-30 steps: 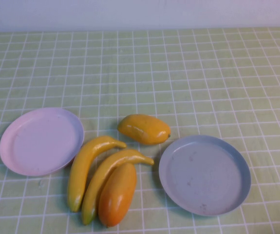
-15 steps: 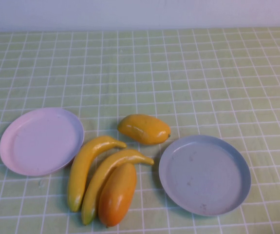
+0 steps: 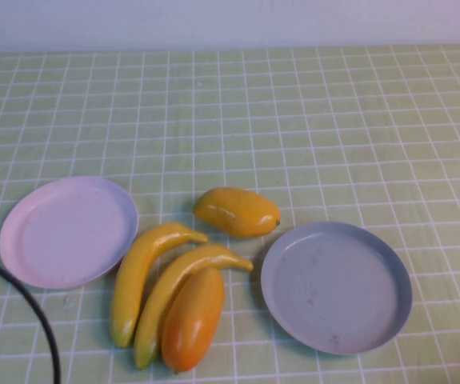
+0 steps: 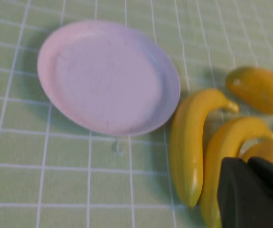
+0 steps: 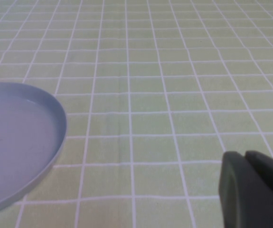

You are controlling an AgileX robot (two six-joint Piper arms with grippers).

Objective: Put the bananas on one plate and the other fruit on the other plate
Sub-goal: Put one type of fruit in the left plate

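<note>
Green check cloth: covers the whole table; all task items sit on it toward the near side.
Grey plate: near right, bare. Its rim also shows in the right wrist view.
Pink plate: near left, bare, seen too from the left wrist.
Bananas: both on the cloth between the plates, lying side by side and touching along their length. Left banana lies just beside the pink plate's rim; right banana lies against the orange fruit.
Orange fruit: nearest item, on the cloth, tucked under the right banana's curve, just left of the grey plate.
Yellow fruit: on the cloth, far side of the group, apart from both plates.
Left gripper: fingers closed, nothing held; hangs high to the left of the bananas and the orange fruit, not yet over them. In the high view only arm cable and a dark bit show at the near left edge.
Right gripper: fingers closed, empty; over bare cloth right of the grey plate, out of the high view.
Progress: nil. None of four pieces plated.
Remaining: two bananas to one plate, two other fruits to the other; four pick-and-place moves, by my reckoning.
Note: left gripper must open before any grasp.
</note>
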